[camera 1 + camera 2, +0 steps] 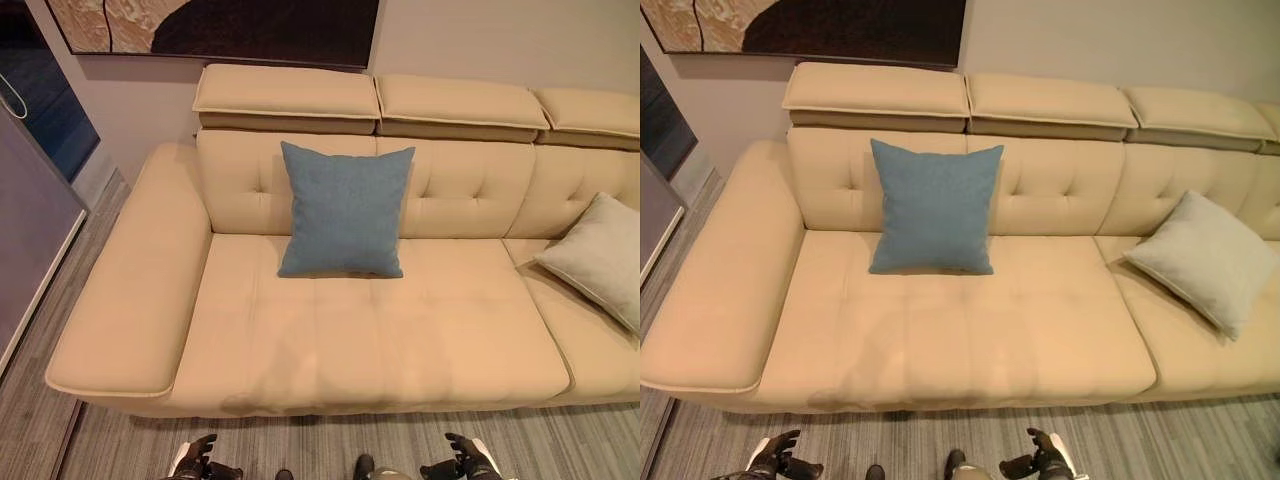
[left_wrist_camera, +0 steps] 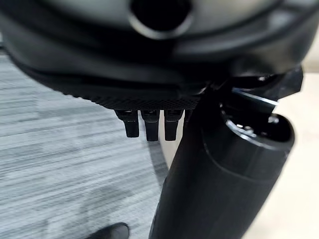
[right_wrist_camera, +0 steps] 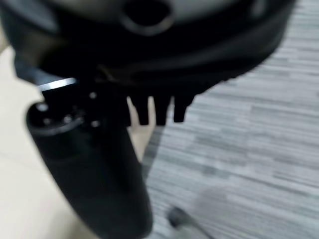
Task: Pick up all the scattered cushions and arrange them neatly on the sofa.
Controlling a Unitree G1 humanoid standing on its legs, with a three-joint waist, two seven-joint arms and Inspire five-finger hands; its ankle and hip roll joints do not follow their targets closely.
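- Looking nearest first, you have the left hand [image 1: 200,455] and the right hand [image 1: 465,455] well above the grey floor [image 1: 320,440] in front of the sofa [image 1: 350,330]; both have fingers loosely spread and hold nothing
- Farther on, the blue cushion [image 1: 343,210] stands upright against the backrest, straight ahead of both hands and about equally far from each
- Off to your right, the pale cushion [image 1: 598,258] leans tilted on the next seat, its long axis slanting; your right hand is the nearer one
- Farthest, a dark picture [image 1: 230,25] hangs on the wall; you'll find no readable writing or labels anywhere
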